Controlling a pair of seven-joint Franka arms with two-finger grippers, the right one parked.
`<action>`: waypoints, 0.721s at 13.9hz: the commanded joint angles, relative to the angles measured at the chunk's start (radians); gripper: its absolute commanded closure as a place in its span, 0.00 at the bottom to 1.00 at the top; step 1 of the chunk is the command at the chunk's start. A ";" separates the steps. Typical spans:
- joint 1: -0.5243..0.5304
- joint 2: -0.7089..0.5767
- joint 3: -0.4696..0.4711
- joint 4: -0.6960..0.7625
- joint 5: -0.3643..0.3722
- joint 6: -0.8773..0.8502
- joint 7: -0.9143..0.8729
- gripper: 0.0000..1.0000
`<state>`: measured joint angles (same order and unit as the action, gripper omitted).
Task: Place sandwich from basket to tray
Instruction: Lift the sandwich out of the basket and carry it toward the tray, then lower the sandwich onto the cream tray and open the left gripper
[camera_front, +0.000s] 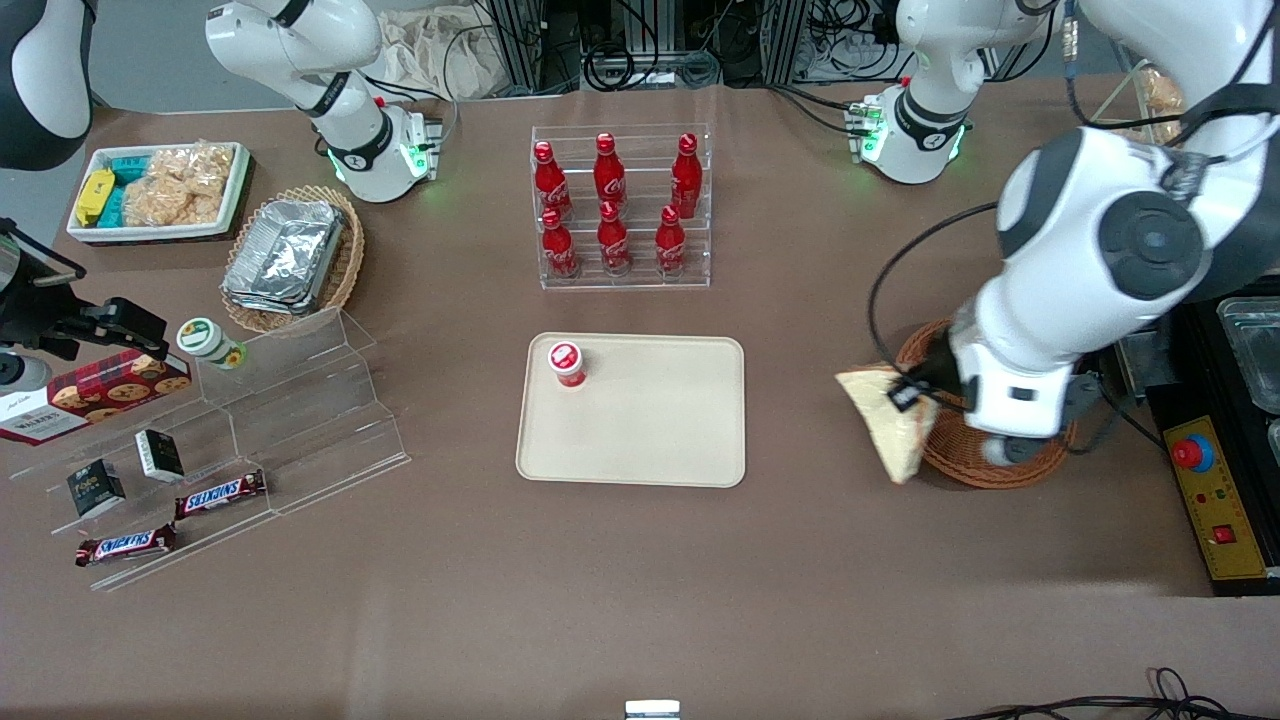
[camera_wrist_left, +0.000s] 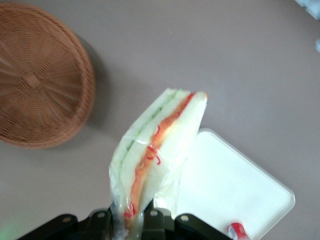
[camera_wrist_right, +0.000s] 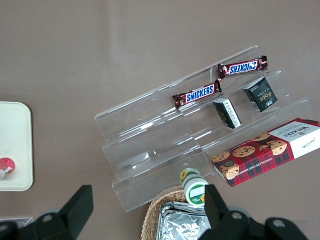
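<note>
My left gripper (camera_front: 915, 392) (camera_wrist_left: 128, 220) is shut on the sandwich (camera_front: 893, 418) (camera_wrist_left: 157, 150), a plastic-wrapped white wedge with red, orange and green filling. The sandwich hangs in the air over the table, just past the rim of the reddish-brown basket (camera_front: 960, 460) (camera_wrist_left: 35, 80), on the side toward the tray. The basket shows nothing inside it in the wrist view. The cream tray (camera_front: 650, 420) (camera_wrist_left: 235, 185) lies at the table's middle, toward the parked arm from the sandwich, with a gap of bare table between them.
A red-capped small bottle (camera_front: 566, 364) (camera_wrist_left: 239, 232) stands on the tray's corner. A clear rack of red cola bottles (camera_front: 620, 210) stands farther from the camera than the tray. A yellow control box (camera_front: 1215, 500) sits at the working arm's end. Snack shelves (camera_front: 250, 430) lie toward the parked arm.
</note>
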<state>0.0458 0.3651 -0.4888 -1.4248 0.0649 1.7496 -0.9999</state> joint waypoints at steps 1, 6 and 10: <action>-0.104 0.116 -0.010 0.099 -0.002 -0.002 0.004 1.00; -0.223 0.222 -0.008 0.092 0.050 0.078 0.017 1.00; -0.290 0.307 -0.005 0.061 0.154 0.117 0.015 1.00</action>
<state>-0.2179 0.6278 -0.4985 -1.3814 0.1502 1.8664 -0.9930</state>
